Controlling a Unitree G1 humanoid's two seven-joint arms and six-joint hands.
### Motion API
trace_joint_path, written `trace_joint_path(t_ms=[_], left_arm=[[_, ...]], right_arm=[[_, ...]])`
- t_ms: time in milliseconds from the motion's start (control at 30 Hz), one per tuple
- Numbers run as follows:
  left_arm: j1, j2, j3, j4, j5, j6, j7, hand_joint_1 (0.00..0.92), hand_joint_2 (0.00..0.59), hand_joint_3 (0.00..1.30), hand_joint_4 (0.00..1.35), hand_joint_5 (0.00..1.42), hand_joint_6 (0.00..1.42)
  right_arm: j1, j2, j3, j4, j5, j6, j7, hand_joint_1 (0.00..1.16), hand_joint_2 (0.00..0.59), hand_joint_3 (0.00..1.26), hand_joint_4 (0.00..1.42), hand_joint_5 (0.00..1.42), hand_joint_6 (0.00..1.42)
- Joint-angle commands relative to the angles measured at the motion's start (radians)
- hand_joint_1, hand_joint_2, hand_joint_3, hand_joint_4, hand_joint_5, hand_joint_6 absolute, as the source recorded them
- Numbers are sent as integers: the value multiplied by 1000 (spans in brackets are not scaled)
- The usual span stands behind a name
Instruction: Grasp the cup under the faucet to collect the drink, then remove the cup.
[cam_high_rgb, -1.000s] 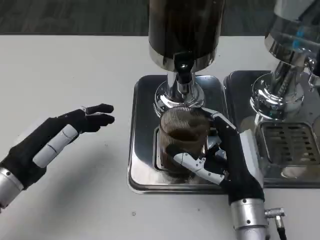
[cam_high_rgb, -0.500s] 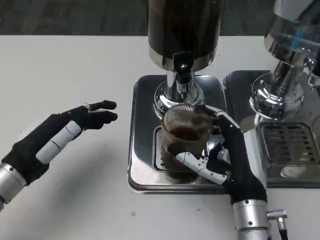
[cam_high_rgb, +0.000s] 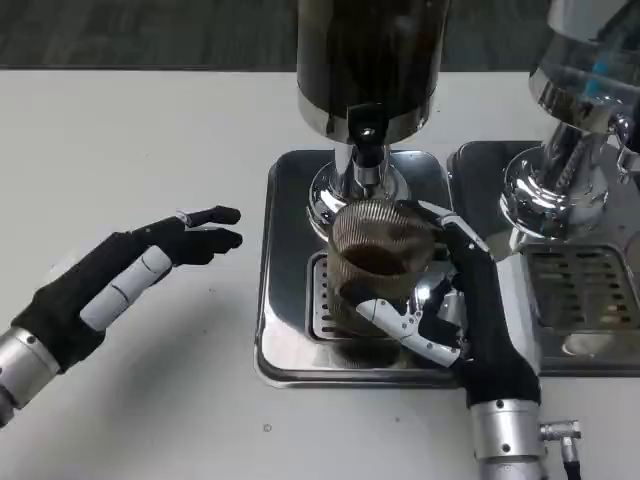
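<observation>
A ribbed, see-through cup (cam_high_rgb: 378, 262) is being held just above the slotted grille of a shiny metal drip tray (cam_high_rgb: 285, 260), directly beneath the faucet (cam_high_rgb: 366, 150) of a dark drink dispenser (cam_high_rgb: 370, 60). Brown liquid is sitting inside the cup, filling roughly the lower part.

Your right hand (cam_high_rgb: 455, 300) is wrapping the cup from its right side, fingers (cam_high_rgb: 400, 325) curling across the front low down and another reaching round the back near the rim, so you are grasping the cup.

Your left hand (cam_high_rgb: 130, 275) is hovering over the white table (cam_high_rgb: 130, 150), well apart from the tray, with its fingers stretched out, loosely together and holding nothing.

The cup is likely thin plastic, so it is probably light by itself but heavier with liquid, and it may flex if you squeeze hard. The ribs are giving your fingers some purchase. You are best holding it around the middle of the wall, keeping it upright, since the open top will spill if tilted.

A second dispenser (cam_high_rgb: 580, 110) with its own tray is standing just to the right.

Several things are hard to judge. The dispensers' tops are being cut off by the picture edge. Whether drink is flowing from the faucet right now cannot be told. The cup's base is blending into reflections on the tray, and your palm's contact with the cup is hidden.
</observation>
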Motion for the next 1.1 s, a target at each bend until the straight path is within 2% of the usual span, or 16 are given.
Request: trace_joint_path(t_ms=[33,533,1100], left_arm=[[-12,-8,-6,5,14,-12,-8,0,142,242,255,205,196],[-14,-21,-4,1,20,-25,-5,0,148,234,236,205,196],[-3,-38,-30,-39,46,-92,7,0,143,211,173,172,177]], right_arm=[[26,-8,-13,-53,3,-47,-29,668,222,616,698,817,1157],[119,-24,-37,-153,-6,-32,-25,667,229,645,716,827,1160],[214,-37,-60,-274,2,-30,-1,667,230,651,726,845,1175]])
